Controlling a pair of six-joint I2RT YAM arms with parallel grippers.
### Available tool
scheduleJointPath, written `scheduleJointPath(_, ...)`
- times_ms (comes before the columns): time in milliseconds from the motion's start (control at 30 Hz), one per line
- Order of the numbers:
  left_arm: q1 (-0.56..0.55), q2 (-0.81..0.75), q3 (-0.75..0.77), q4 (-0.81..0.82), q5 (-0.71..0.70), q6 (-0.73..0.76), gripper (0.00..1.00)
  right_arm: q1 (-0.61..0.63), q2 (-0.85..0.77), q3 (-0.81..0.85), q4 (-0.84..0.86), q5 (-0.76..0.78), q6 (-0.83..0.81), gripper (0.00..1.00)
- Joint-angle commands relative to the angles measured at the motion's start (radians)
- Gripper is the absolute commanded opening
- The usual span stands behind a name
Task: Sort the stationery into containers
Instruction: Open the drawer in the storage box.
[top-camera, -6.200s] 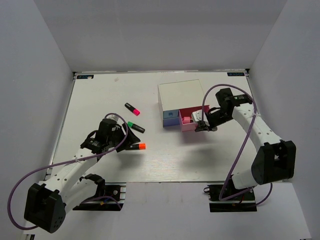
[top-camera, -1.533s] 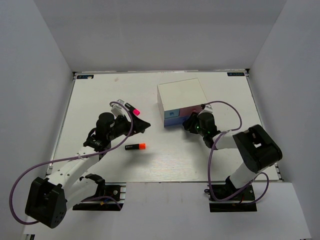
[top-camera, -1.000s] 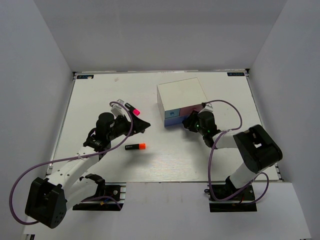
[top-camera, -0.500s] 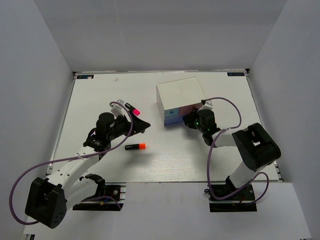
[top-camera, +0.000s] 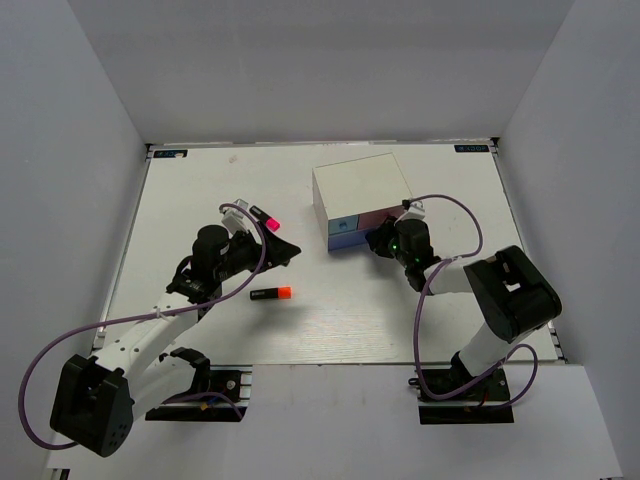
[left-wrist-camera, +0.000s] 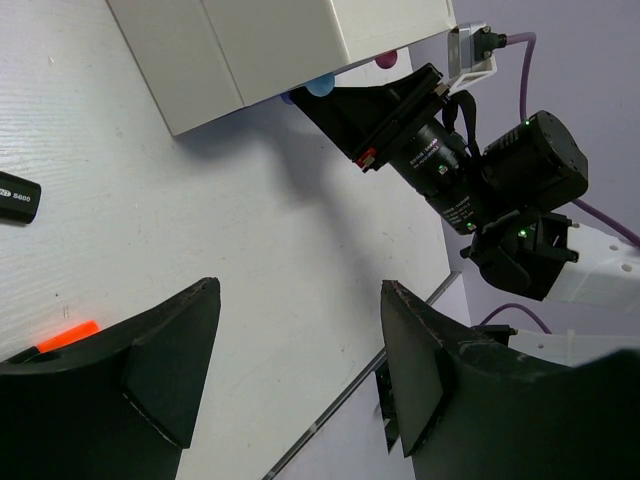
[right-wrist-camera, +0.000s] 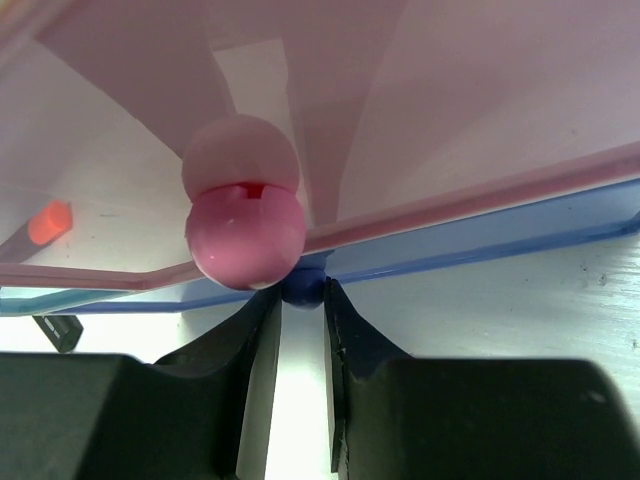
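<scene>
The right gripper (top-camera: 378, 243) sits right of centre in the top view, hard against the front of the box (top-camera: 360, 185). In its wrist view the jaws are drawn in to a slim gap. The fingertips (right-wrist-camera: 255, 325) lie against either side of the lower knob (right-wrist-camera: 302, 288), a small dark-blue ball at mid-frame, so they pinch it. That knob stands on the blue-purple lower front (right-wrist-camera: 480, 245), a band running to the right edge. Above it is the glossy pink front (right-wrist-camera: 450, 100), and the pink knob (right-wrist-camera: 245, 235) is just up and left of the pinched one, clear of the fingers. From above, the light-blue front (top-camera: 343, 228) looks flush with the box.

The left gripper (top-camera: 280, 250) is left of centre in the top view, pointing right toward the box and well apart from it. Its jaws stand wide. In the wrist view the fingers (left-wrist-camera: 160, 350) frame only bare table (top-camera: 200, 200), with nothing held or touched between them.

The orange highlighter (top-camera: 271, 293) lies on the table below the left gripper, cap to the right. The pink highlighter (top-camera: 263, 214) lies just above that gripper. At the left edge of the left wrist view a black highlighter end (left-wrist-camera: 15, 197) shows. Its cap is out of frame, so I cannot tell which one it is.
</scene>
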Motion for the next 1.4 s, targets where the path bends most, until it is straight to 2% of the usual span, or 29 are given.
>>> scheduleJointPath(0,-0.004,-0.014,0.023,-0.004,-0.005,0.013,0.75,0.003,-0.037,-0.01,0.083,-0.002,-0.005,0.14)
scheduleJointPath(600,-0.004,-0.014,0.023,-0.004,-0.015,0.013,0.75,0.005,-0.231,-0.194,-0.009,-0.059,0.017,0.12)
scheduleJointPath(767,-0.004,-0.014,0.023,-0.065,-0.047,0.013,0.75,0.006,-0.296,-0.242,-0.052,-0.079,0.03,0.14)
scheduleJointPath(833,-0.004,-0.003,0.033,-0.096,-0.074,0.002,0.75,0.006,-0.305,-0.259,-0.058,-0.082,0.03,0.19)
scheduleJointPath(867,-0.004,-0.003,0.033,-0.12,-0.083,0.002,0.75,0.002,-0.313,-0.262,-0.058,-0.081,0.03,0.36)
scheduleJointPath(933,-0.004,-0.003,0.055,-0.146,-0.109,-0.007,0.75,0.003,-0.321,-0.265,-0.057,-0.094,0.013,0.64)
scheduleJointPath(967,-0.004,0.008,0.055,-0.18,-0.12,-0.016,0.75,0.003,-0.327,-0.263,-0.053,-0.094,0.005,0.85)
scheduleJointPath(1000,-0.004,0.017,0.079,-0.202,-0.144,-0.016,0.75,0.003,-0.333,-0.263,-0.057,-0.093,-0.001,0.9)
scheduleJointPath(1133,-0.004,0.069,0.151,-0.359,-0.21,-0.051,0.75,0.002,-0.374,-0.248,-0.145,-0.174,-0.036,0.9)
scheduleJointPath(1167,-0.004,0.086,0.189,-0.442,-0.231,-0.062,0.75,0.0,-0.408,-0.237,-0.193,-0.182,-0.05,0.9)
scheduleJointPath(1233,-0.004,0.136,0.226,-0.516,-0.241,-0.062,0.68,0.002,-0.437,-0.228,-0.265,-0.229,-0.065,0.9)
scheduleJointPath(1267,-0.004,0.15,0.249,-0.541,-0.232,-0.038,0.62,0.003,-0.471,-0.225,-0.297,-0.243,-0.084,0.9)
scheduleJointPath(1300,-0.004,0.16,0.259,-0.564,-0.221,-0.009,0.47,0.005,-0.507,-0.227,-0.311,-0.258,-0.09,0.9)
scheduleJointPath(1333,-0.004,0.16,0.268,-0.576,-0.221,0.023,0.39,0.002,-0.526,-0.221,-0.351,-0.316,-0.104,0.9)
scheduleJointPath(1367,-0.004,0.16,0.277,-0.587,-0.204,0.106,0.34,0.003,-0.561,-0.22,-0.362,-0.343,-0.137,0.85)
